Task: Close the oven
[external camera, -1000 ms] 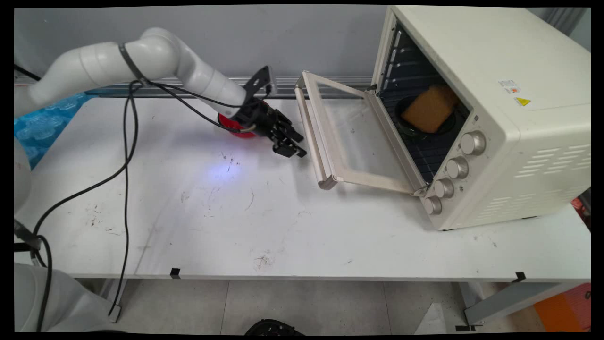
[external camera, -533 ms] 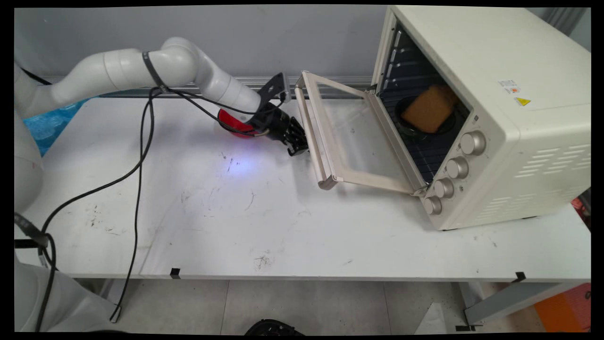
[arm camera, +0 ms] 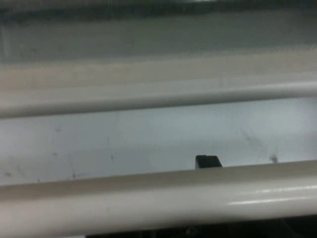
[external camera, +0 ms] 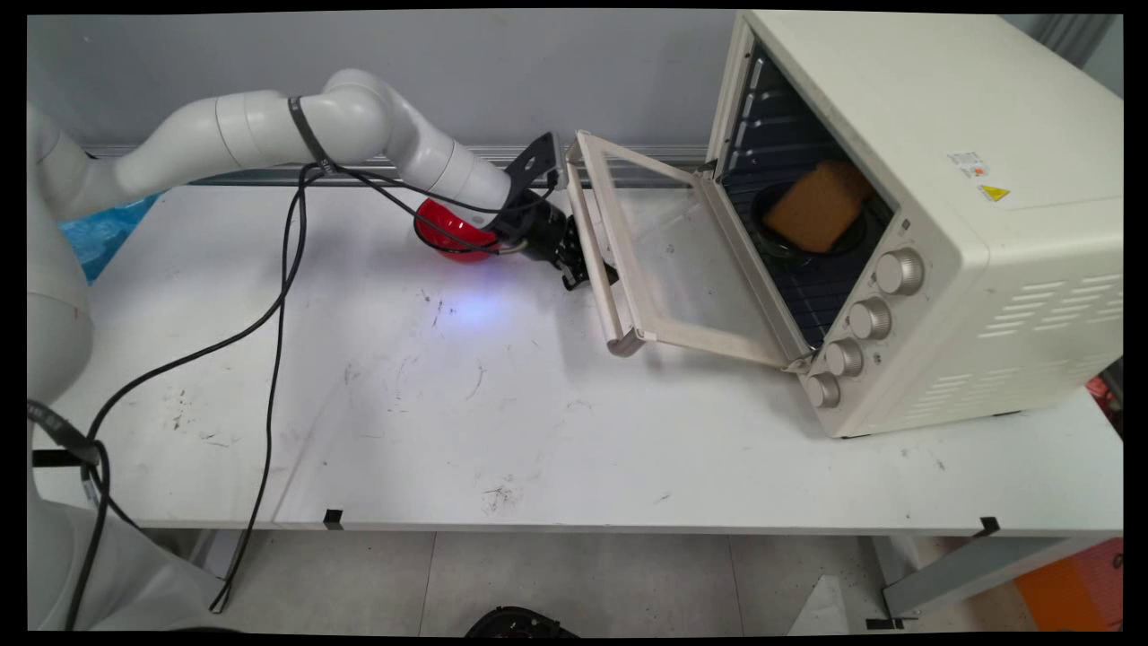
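Observation:
A cream toaster oven stands at the right of the table with its glass door hanging open toward the left. Inside, on the rack, a brown slice lies in a black dish. My gripper is right against the door's handle bar, at its left side and partly under it. In the hand view the cream handle bar runs across the bottom, very close, with the table and the door's frame beyond it. A red bowl sits just behind my wrist.
Black cables hang from the arm down across the table's left half. A blue packet lies at the far left edge. The oven's several knobs face the table's left. A rail runs along the wall behind.
My gripper has moved right, from beside the red bowl up to the door's handle. The door's free edge has shifted slightly right and upward.

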Available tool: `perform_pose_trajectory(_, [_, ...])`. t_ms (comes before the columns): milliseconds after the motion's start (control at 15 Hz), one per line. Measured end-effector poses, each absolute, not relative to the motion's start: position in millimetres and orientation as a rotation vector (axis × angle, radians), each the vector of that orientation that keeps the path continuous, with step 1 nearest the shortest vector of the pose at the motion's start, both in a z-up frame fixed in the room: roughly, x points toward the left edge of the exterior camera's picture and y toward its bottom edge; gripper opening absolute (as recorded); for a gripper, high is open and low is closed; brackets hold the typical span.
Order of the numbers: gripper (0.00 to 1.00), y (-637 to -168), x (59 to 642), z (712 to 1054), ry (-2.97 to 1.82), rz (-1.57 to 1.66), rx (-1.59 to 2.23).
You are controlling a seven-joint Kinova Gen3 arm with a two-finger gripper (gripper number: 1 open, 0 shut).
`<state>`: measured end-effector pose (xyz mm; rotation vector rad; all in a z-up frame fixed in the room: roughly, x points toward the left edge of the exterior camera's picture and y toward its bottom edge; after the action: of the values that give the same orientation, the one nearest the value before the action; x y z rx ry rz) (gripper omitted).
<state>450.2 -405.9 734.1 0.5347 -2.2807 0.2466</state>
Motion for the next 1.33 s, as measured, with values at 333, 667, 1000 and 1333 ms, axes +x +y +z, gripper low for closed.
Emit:
perform_pose_trajectory(333, [0.00,-411,443,759,-2.241,0.257,0.519])
perform_pose_trajectory(667, [0.00,-419,433,793,-2.190,0.272,0.509])
perform_pose_trajectory(1000, [0.00,-429,421,831,-2.136,0.287,0.498])
perform_pose_trajectory(1333, [0.00,-436,416,865,-2.089,0.305,0.488])
